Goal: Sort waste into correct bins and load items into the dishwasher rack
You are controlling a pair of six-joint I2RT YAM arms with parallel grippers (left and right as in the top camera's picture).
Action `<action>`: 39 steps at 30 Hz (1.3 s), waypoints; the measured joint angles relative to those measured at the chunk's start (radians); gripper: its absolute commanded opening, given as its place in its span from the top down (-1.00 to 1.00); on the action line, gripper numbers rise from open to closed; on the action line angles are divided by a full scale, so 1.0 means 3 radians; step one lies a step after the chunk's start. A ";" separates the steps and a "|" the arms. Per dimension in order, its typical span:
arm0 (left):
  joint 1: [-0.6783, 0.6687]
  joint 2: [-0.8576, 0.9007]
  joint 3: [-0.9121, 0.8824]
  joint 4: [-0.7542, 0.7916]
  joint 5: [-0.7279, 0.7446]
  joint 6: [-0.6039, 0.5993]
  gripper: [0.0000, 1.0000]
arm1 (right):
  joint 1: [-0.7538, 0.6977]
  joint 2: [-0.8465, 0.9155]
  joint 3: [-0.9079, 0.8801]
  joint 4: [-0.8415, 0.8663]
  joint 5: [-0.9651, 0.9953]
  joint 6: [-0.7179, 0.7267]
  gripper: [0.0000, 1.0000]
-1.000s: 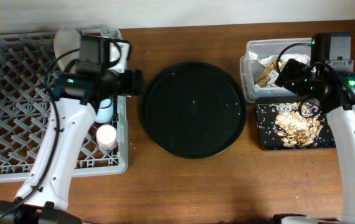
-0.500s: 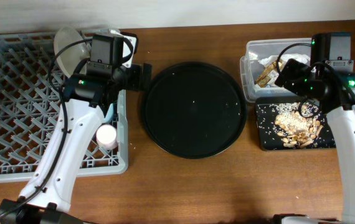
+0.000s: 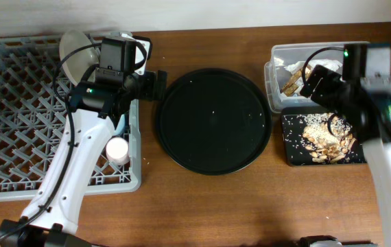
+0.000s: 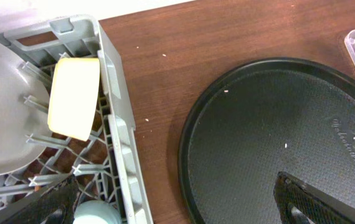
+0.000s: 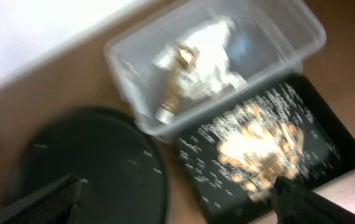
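Note:
The grey dishwasher rack (image 3: 17, 116) holds the grey-green plate (image 3: 75, 51) standing at its back, the yellow bowl (image 4: 73, 98) on edge beside it, the light blue cup (image 4: 99, 213) and the pink cup (image 3: 118, 149). My left gripper (image 3: 153, 86) is open and empty above the rack's right wall (image 4: 112, 93). The clear tub (image 3: 281, 75) holds white napkins (image 3: 298, 68). The shallow black tray (image 3: 291, 154) holds brown scraps with rice (image 3: 326, 140). My right gripper (image 3: 322, 86) is open and empty above these bins. The chopsticks are out of view.
A large round black tray (image 3: 212, 120) lies between the rack and the bins, with a few rice grains on it. It also shows in the left wrist view (image 4: 271, 124) and the right wrist view (image 5: 84, 168). Bare brown table runs along the front.
The left gripper shifted slightly above the rack's right wall, then held still. The right arm has just shifted slightly; its view is blurred.

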 measured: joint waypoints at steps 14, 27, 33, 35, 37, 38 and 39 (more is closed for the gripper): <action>0.0000 0.0000 0.0000 0.0003 -0.0017 0.0000 -0.98 | 0.0252 -0.3145 -0.3209 0.2274 0.0139 -0.0384 -0.97; 0.0000 0.0000 0.0000 0.0001 -0.0017 0.0000 -0.99 | 0.0254 -0.4204 -0.4864 0.3527 -0.0282 -0.0835 -0.97; 0.0000 0.0000 0.0000 0.0001 -0.0015 0.0000 -0.99 | 0.0254 -0.4252 -0.5025 0.3520 -0.0253 -0.1043 -0.97; 0.0000 0.0000 0.0000 0.0000 -0.0015 0.0000 -0.99 | 0.0254 -0.4256 -0.5069 0.3371 -0.0252 -0.1059 -0.97; 0.0000 0.0000 0.0000 0.0000 -0.0017 0.0000 -0.99 | 0.0254 -0.4255 -0.5114 0.3296 -0.0277 -0.1063 -0.97; 0.0000 0.0000 0.0000 0.0001 -0.0015 0.0000 -0.99 | 0.0254 -0.4256 -0.5113 0.3297 -0.0289 -0.1063 -0.97; 0.0000 0.0000 0.0000 0.0000 -0.0015 0.0000 -0.99 | 0.0254 -0.4255 -0.5113 0.3295 -0.0298 -0.1066 -0.97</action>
